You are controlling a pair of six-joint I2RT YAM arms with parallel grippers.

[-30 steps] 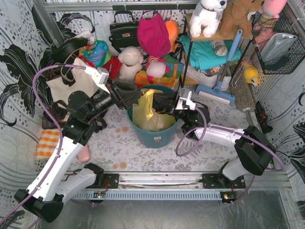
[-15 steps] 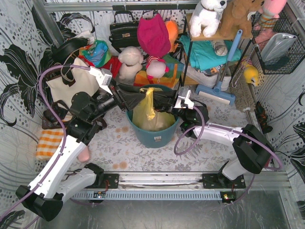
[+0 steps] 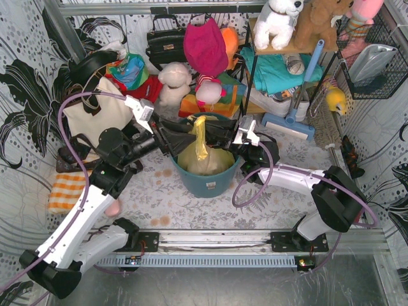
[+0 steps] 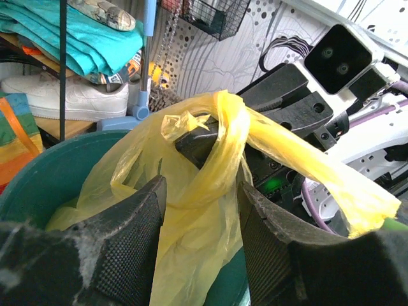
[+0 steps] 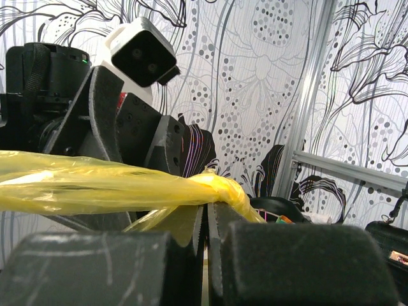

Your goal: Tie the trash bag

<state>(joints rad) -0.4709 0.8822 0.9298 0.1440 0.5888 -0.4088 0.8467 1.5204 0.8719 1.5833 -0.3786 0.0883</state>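
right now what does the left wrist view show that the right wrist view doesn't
Left wrist only: the teal bin with the bag's body in it, a white shoe, and the left gripper open, a finger either side of the bag. Right wrist only: the right gripper seen from behind, shut on the bag's strand, and the left arm's white camera. Both: the bag's twisted yellow top at the right gripper's fingertips.
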